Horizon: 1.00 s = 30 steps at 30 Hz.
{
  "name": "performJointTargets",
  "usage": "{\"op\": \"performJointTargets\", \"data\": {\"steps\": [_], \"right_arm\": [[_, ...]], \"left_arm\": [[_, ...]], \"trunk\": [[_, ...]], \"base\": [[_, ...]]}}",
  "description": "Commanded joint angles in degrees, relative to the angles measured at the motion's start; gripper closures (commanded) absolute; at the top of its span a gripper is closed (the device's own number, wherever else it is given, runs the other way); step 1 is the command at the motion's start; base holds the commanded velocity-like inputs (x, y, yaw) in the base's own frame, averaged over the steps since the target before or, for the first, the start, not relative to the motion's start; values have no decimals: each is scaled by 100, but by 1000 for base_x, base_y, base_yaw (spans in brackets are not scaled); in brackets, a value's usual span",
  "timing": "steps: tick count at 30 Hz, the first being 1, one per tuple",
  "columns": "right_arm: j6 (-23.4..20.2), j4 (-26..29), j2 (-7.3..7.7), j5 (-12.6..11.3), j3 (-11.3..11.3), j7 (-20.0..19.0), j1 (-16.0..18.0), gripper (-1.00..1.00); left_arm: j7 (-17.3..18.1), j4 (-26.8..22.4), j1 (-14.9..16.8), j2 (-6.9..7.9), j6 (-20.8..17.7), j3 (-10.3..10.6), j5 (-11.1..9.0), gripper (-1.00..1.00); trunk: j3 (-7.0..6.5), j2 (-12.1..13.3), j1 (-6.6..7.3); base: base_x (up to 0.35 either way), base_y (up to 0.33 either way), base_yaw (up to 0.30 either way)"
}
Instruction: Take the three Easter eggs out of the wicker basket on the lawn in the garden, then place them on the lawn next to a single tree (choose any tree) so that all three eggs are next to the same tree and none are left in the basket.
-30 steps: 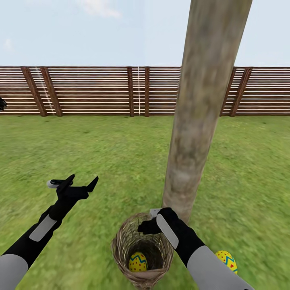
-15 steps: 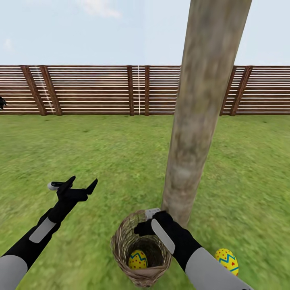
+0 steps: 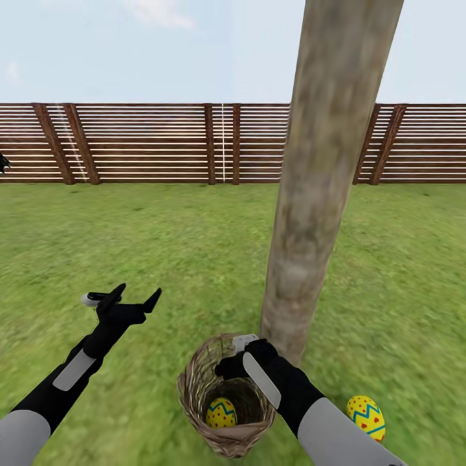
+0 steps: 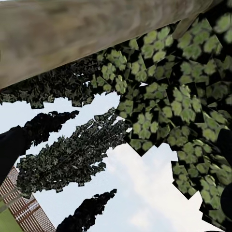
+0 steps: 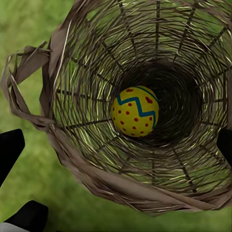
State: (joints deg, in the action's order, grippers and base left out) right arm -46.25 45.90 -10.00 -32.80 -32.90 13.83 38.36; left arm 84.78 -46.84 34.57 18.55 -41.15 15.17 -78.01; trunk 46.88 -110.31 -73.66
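Inside the wicker basket point(image 5: 63, 145) — one egg point(image 5: 135, 110); right pincer point(image 5: 116, 154) above.

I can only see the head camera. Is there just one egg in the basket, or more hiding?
Observer: The right wrist camera looks straight down into the basket, and one egg lies at the bottom, with no other egg showing in there.
Operator: What's on that egg?
Observer: A blue zigzag band and red dots.
Operator: Where is my left hand pointing?
Observer: Up. Its camera shows the tree trunk, leaves and sky.
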Motion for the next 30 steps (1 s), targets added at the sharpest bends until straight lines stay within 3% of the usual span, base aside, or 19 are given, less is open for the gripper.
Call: {"op": "performJointTargets", "data": {"steps": [1,12,17,21,27,30], "right_arm": [[-13,2,0,-44,-8,53,5,-100],[-48,-36,0,-46,-2,204,95,-100],[-98,-546,0,-101,-4,386,465,-100],[-89,-962,0,-127,-5,364,734,-100],[-93,-1072,0,-505,-14,302,816,-100],[-95,-1047,0,-574,-223,118,821,-100]], "left_arm": [[21,4,6,-3,-60,34,-39,-100],[21,24,6,-18,-60,38,-49,-100],[-4,26,6,-33,-60,44,-48,-100],[-258,26,6,-133,-60,41,-47,-100],[-467,26,6,-256,-60,39,-47,-100],[-480,26,6,-263,-60,39,-47,-100]], "trunk": [[24,-44,-22],[221,-485,-263],[311,-686,-373],[383,-846,-461],[491,-1087,-593],[544,-1207,-659]], "base": [[0,0,0],[0,0,0],[0,0,0],[0,0,0],[0,0,0],[0,0,0]]}}
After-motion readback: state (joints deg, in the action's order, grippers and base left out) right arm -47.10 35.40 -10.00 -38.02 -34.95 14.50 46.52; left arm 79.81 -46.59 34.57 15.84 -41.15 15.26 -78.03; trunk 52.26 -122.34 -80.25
